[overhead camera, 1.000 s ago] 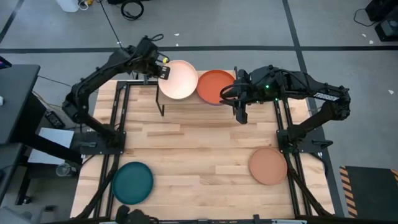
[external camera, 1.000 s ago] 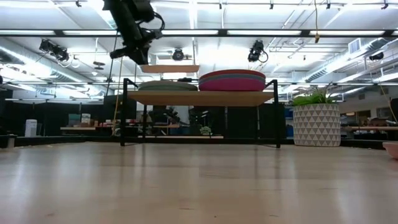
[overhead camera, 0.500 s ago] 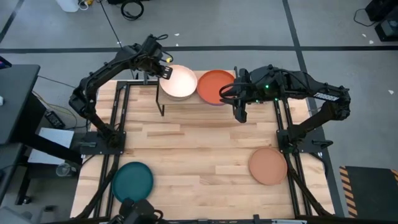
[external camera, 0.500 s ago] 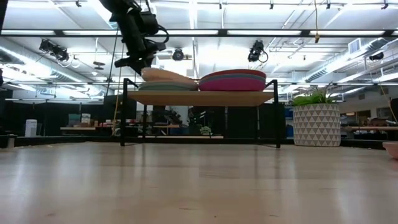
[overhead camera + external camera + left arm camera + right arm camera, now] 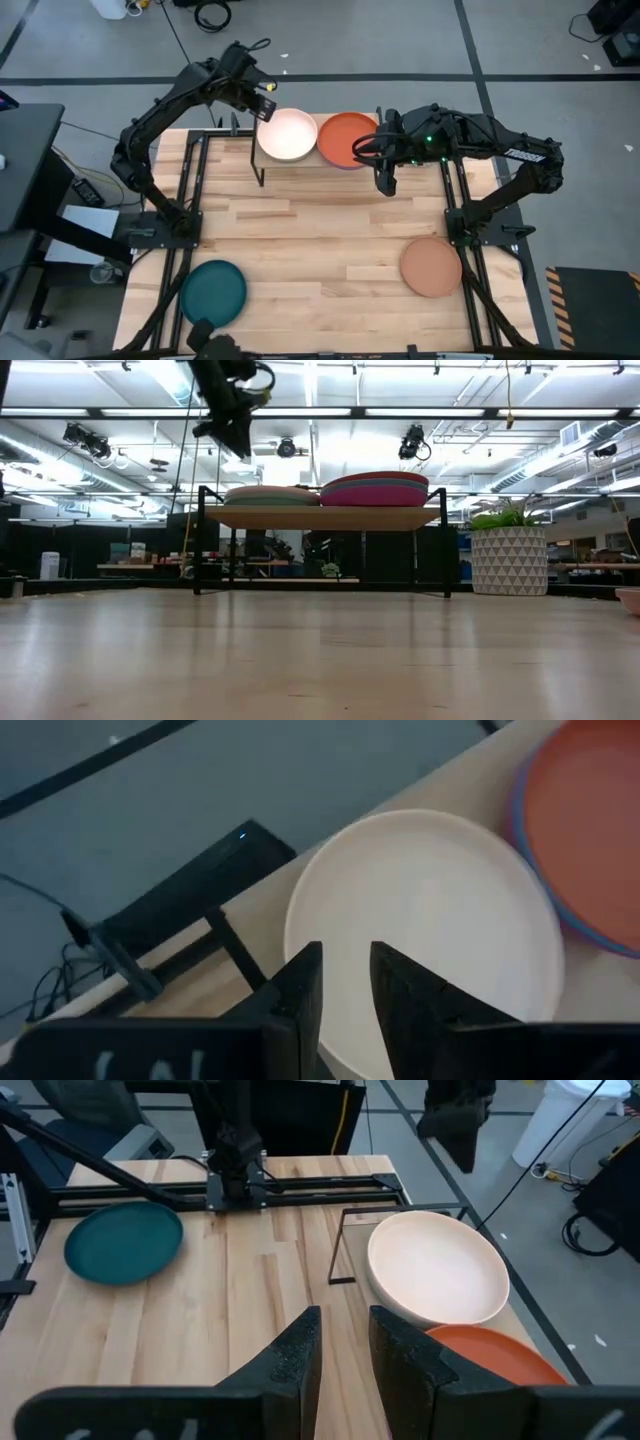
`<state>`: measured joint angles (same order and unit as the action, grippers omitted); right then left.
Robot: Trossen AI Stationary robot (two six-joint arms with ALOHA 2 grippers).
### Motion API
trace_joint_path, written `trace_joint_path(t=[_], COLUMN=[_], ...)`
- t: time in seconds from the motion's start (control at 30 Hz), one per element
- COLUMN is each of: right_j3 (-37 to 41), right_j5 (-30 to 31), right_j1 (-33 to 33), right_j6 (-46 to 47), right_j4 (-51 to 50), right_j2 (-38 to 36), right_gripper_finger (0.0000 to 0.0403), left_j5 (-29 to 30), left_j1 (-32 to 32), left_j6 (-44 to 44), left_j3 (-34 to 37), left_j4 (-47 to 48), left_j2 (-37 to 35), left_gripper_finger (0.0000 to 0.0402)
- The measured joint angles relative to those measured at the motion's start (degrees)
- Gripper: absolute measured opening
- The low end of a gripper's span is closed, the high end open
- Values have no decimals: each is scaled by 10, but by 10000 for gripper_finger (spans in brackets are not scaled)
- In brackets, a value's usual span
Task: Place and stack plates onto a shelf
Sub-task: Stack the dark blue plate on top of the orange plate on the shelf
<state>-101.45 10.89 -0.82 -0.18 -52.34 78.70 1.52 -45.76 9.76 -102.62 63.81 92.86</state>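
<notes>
Over the desk: slatted light-wood desk [image 5: 320, 240] with black rails down both sides, grey floor with dark lines all round
Room: low view looks into a big hall, strip lights overhead, a patterned planter [image 5: 509, 558] at 3 o'clock
Shelf: the shelf [image 5: 322, 517] sits at the desk's 12 o'clock edge on thin black legs
Plates on shelf: cream plate [image 5: 287, 134] tops the stack at its 9 o'clock end, orange plate [image 5: 347, 138] tops the other, edges just about touching
Plates on desk: dark teal plate [image 5: 213, 292] at 7 o'clock, tan-brown plate [image 5: 431, 267] at 4 o'clock
Left hand: left hand [image 5: 262, 106] is above the cream plate's far rim, fingers slightly parted, released, grasping nothing
Right hand: right hand [image 5: 385, 184] hangs just past the orange plate at 5 o'clock, narrow gap, empty
Writing: none readable
</notes>
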Motion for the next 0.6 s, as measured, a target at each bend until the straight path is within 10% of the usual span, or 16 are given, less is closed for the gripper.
trace_joint_path(t=[0.6], right_j3=[28], right_j5=[-1], right_j1=[-5], right_j6=[-12], right_j4=[5], right_j2=[0], right_gripper_finger=[94], left_j5=[-93], left_j1=[359], left_j6=[-103], left_j3=[24], left_j4=[171], left_j2=[-26], left_gripper_finger=[91])
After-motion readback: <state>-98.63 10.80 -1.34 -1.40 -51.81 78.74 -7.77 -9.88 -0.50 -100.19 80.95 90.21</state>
